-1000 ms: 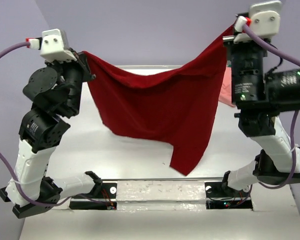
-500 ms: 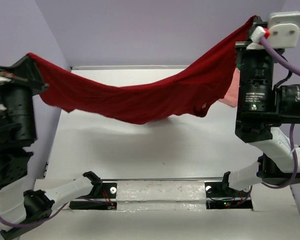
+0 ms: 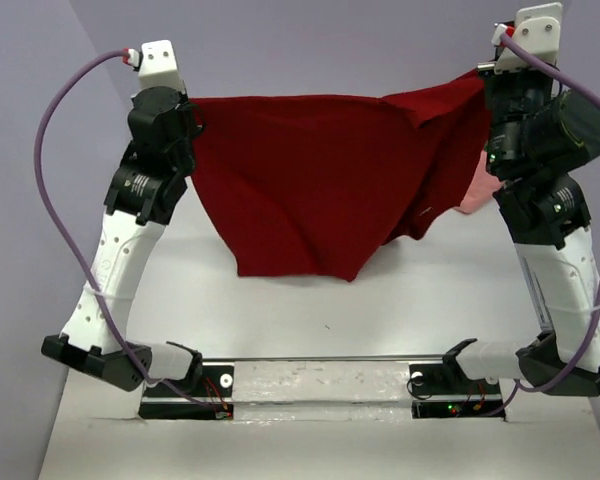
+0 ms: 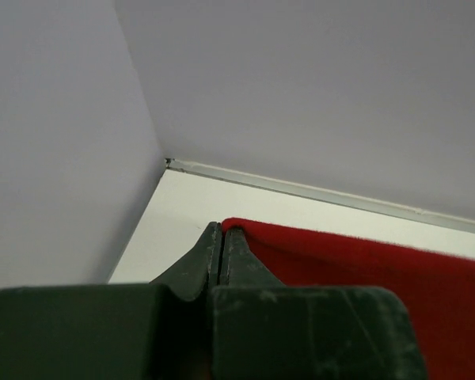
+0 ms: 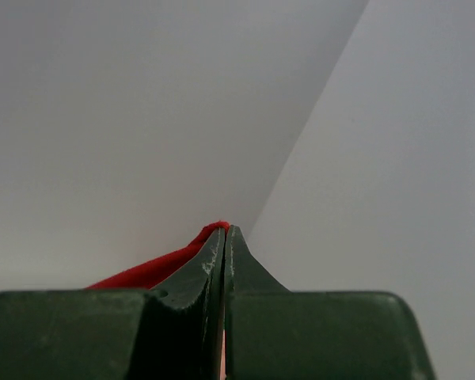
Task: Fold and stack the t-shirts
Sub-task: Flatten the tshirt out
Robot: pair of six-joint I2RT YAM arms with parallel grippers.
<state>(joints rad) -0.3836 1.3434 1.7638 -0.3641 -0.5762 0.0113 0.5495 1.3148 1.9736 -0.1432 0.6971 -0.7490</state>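
The dark red t-shirt (image 3: 310,180) hangs in the air between both arms, spread wide above the table. My left gripper (image 3: 192,112) is shut on its upper left corner; in the left wrist view (image 4: 222,228) the red cloth (image 4: 364,261) runs off to the right of the tips. My right gripper (image 3: 483,78) is shut on the upper right corner; the right wrist view (image 5: 225,229) shows a red edge (image 5: 154,269) at the tips. A salmon pink t-shirt (image 3: 477,192) peeks out behind the right arm. The green t-shirt is out of view.
The white table (image 3: 280,310) lies below the hanging shirt, its back edge (image 4: 317,190) against the purple wall. The arm bases and mounting rail (image 3: 320,385) sit at the near edge.
Both arms swung the shirt: the left gripper went far left, then came back down and inward. The shirt now hangs lower and flatter, spread between both grippers.
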